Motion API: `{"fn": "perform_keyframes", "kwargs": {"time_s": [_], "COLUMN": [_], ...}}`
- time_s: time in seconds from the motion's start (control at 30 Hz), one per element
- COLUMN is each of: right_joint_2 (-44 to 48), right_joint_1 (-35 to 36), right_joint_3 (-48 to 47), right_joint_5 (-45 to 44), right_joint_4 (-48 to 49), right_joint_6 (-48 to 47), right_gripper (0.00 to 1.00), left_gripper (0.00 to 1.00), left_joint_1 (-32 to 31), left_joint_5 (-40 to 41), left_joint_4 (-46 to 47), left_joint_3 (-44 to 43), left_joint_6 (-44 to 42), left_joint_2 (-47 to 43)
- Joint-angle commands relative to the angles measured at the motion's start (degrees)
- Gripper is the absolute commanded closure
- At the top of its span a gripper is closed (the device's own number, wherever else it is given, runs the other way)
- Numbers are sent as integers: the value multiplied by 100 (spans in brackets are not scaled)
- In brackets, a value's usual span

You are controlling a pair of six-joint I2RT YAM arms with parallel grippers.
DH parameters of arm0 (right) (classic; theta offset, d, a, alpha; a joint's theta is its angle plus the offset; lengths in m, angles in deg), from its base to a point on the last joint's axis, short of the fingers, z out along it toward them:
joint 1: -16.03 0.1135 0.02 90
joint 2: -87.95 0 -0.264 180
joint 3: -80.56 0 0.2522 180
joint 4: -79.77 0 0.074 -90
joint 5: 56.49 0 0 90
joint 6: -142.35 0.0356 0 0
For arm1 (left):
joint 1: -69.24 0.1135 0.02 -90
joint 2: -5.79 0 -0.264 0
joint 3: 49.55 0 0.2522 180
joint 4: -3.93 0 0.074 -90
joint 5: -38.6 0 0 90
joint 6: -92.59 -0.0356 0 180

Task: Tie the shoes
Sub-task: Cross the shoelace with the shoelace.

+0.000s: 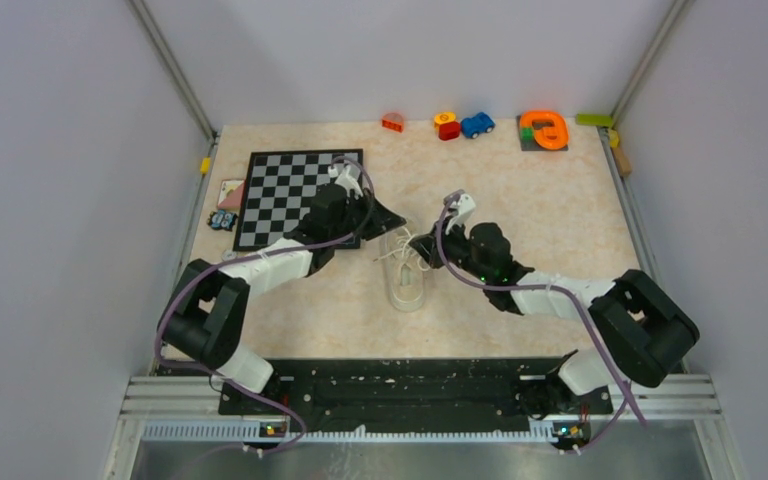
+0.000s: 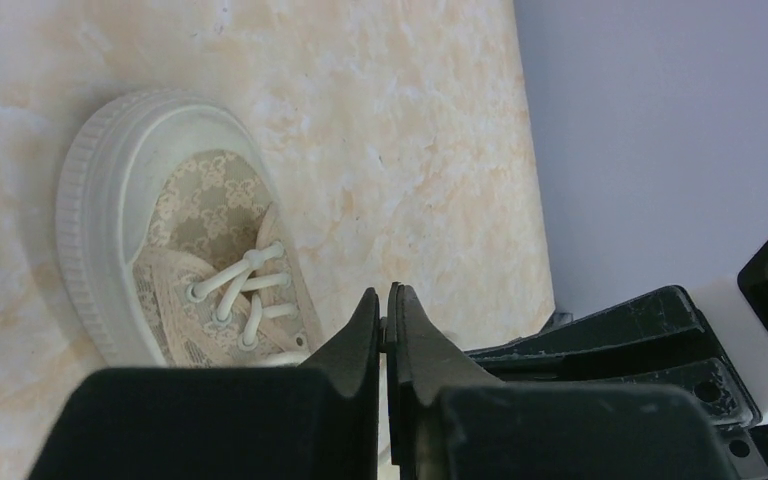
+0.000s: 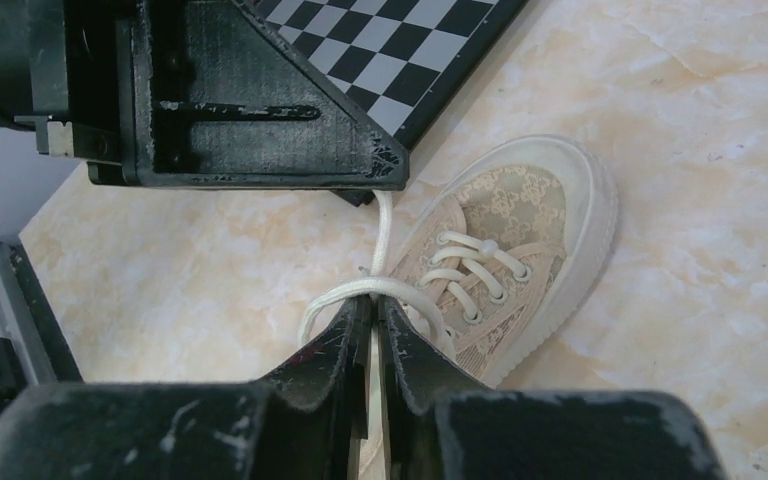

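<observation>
Sneaker (image 1: pixel 407 283) mid-desk, toe toward 12 o'clock. Left gripper (image 2: pixel 384 305) at its 12, pinched together on a taut lace (image 3: pixel 383 235). Right gripper (image 3: pixel 370 310) at 1, clamped on the loop. Chessboard (image 1: pixel 280 195) corner close at 10. Bare desk (image 1: pixel 340 320) at 7.

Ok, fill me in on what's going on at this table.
Two robot arms are working on tying a cream sneaker that lies mid-table, just right of the chessboard. The right gripper is shut on a lace loop over the shoe's opening. The left gripper has its jaws nearly together, apparently pinching the lace strand that runs from the shoe up to its tip. No finished bow shows yet.
</observation>
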Motion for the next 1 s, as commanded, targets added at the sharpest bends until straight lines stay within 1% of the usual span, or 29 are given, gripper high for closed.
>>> {"fn": "perform_keyframes", "kwargs": {"time_s": [0.0,0.03,0.07,0.1,0.23,0.3,0.37,0.4,0.47,0.57,0.73,0.83,0.97], "right_joint_2": [296,376,511,664,1510,1937,2224,2309,2215,1694,1107,721,560], "right_joint_1": [62,65,62,61,55,45,-12,-65,-215,-285,-333,-358,-360], "right_joint_3": [20,36,75,134,377,271,174,115,-165,-741,-935,-1131,-1097], "right_joint_5": [144,170,176,170,152,106,33,9,113,344,472,233,-96], "right_joint_4": [171,57,-69,-226,-1044,-1745,-2108,-2204,-2392,-2652,-1875,-1805,-1579], "right_joint_6": [-64,-49,-39,-53,-300,-450,-507,-492,-447,-609,-425,-246,-123], "right_gripper": [76,66,61,58,54,54,53,50,49,46,46,49,51], "left_gripper": [100,100,100,100,100,100,100,100,100,100,100,100,100], "left_joint_1": [-63,-64,-58,-64,-64,-64,-57,-66,-72,-78,-82,-82,-78], "left_joint_5": [-198,-219,-246,-262,-435,-550,-708,-802,-927,-1182,-1460,-1494,-1564], "left_joint_4": [272,265,241,177,-186,-366,-432,-455,-542,-552,-581,-622,-644], "left_joint_3": [-389,-424,-470,-538,-946,-1153,-1320,-1413,-1529,-1626,-1691,-1716,-1762], "left_joint_6": [-254,-352,-471,-623,-1106,-1270,-1406,-1477,-1585,-1692,-1747,-1703,-1623], "left_joint_2": [84,81,72,57,85,136,198,233,287,343,302,233,162]}}
